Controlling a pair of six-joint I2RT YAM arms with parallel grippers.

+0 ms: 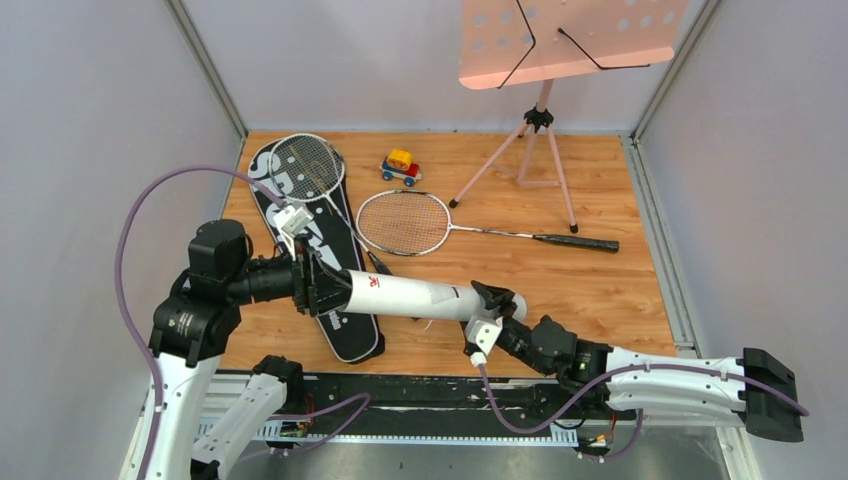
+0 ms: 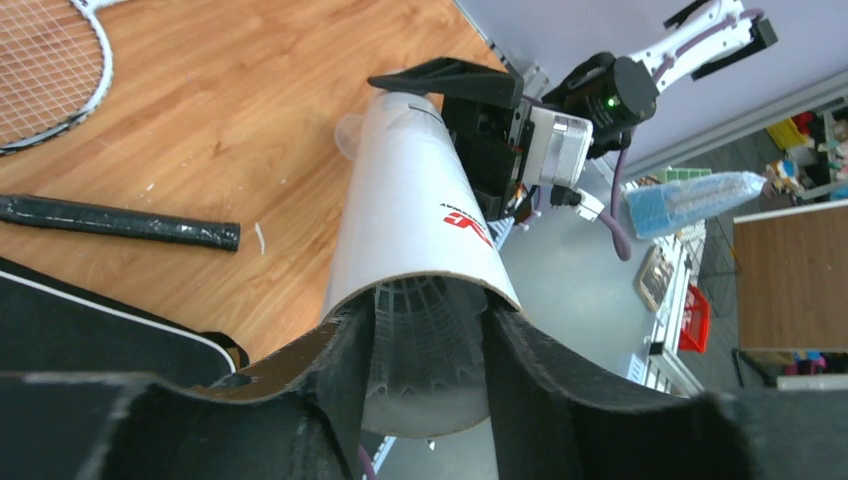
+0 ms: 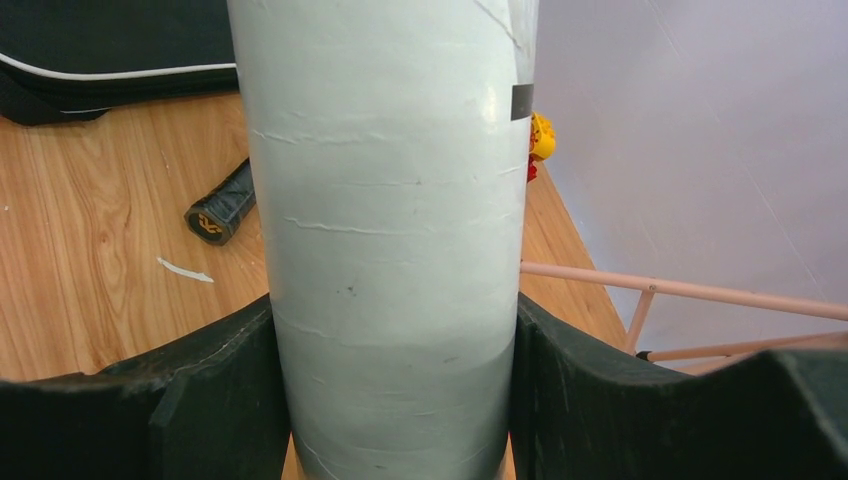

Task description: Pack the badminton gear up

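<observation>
We count one long black bag (image 1: 262, 172), two rackets, one white tube (image 1: 400, 295), one toy car (image 1: 400, 167) and one pink music stand (image 1: 560, 40). We see one shuttlecock (image 2: 428, 340); any others are hidden. At the lower left of the top view, the left arm (image 1: 185, 325) rises from its base, bends at the elbow and reaches level towards the right. The left gripper (image 1: 322, 290) meets the tube's open left end with its jaws parted, one finger (image 2: 340, 390) before each side of the rim, and the shuttlecock's feathers lie inside the mouth between them. The bag lies slantwise at the left, with the first racket (image 1: 305, 165) resting on its upper end. The second racket (image 1: 403, 222) lies on the wooden table (image 1: 620, 300) at centre, its handle pointing right. The tube hangs aslant above the table, low in the frame. The right gripper (image 1: 490, 303) is clamped on the tube's right end. The right arm (image 1: 680, 380) stretches low from the lower right corner towards the left. The toy car sits at upper centre and the music stand at upper right.
</observation>
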